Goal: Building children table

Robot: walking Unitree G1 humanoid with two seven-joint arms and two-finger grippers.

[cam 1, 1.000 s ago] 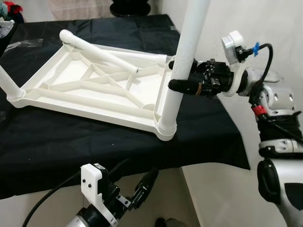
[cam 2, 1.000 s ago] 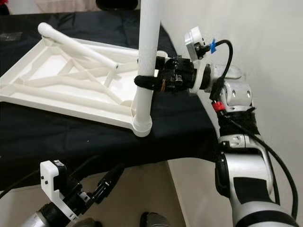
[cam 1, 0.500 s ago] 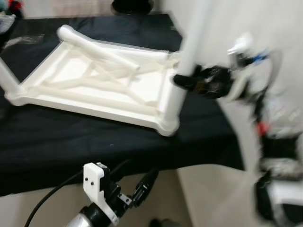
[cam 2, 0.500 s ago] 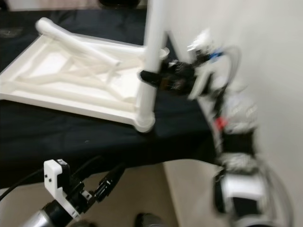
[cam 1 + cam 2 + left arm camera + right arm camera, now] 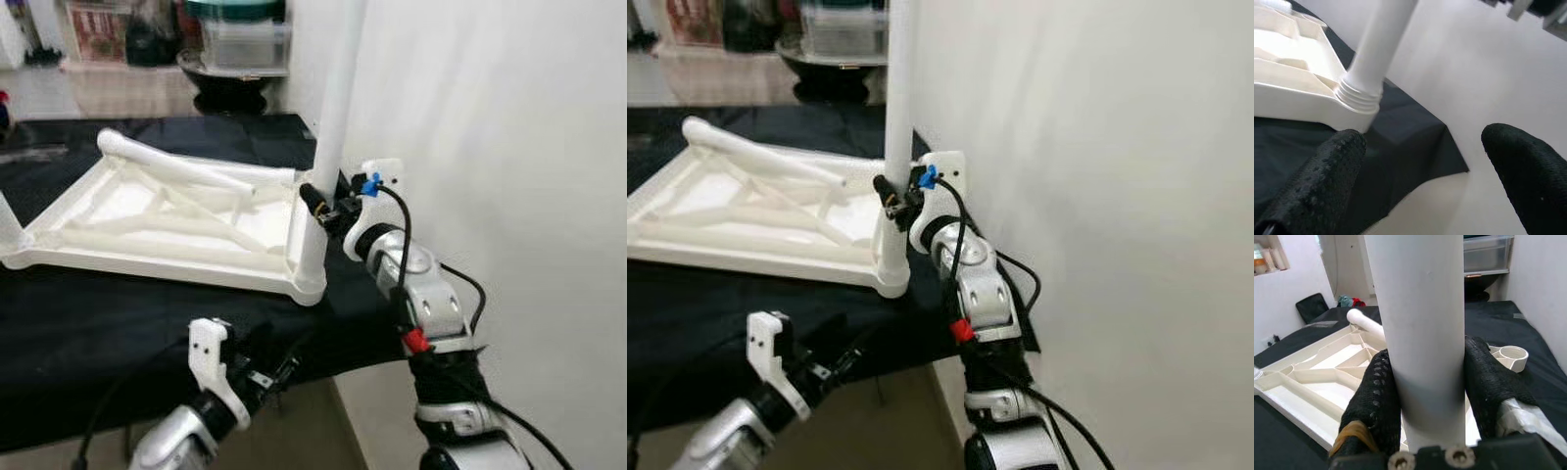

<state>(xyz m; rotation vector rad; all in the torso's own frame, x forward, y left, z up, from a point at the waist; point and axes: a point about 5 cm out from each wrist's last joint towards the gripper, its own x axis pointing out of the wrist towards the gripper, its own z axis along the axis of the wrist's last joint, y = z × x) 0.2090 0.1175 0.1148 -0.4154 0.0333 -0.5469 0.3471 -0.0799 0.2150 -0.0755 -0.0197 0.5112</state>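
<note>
White plastic children's table top (image 5: 167, 220) lies upside down on the black-draped worktop (image 5: 118, 304).
Right pincer (image 5: 1432, 396) clamps the upright white tubular leg (image 5: 328, 147) at the table top's near right corner; left pincer (image 5: 1420, 166) hangs agape.

One tabletop (image 5: 147, 211), three legs (image 5: 333, 117), two hands (image 5: 318, 201).

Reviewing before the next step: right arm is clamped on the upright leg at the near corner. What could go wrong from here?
1. The tabletop sits near the edge of the black cloth; pushing the leg sideways might slide it off.
2. The right end effector grips the leg well above its socket, so a tilt could jam it.
3. A loose leg lies across the frame and might roll.
</note>
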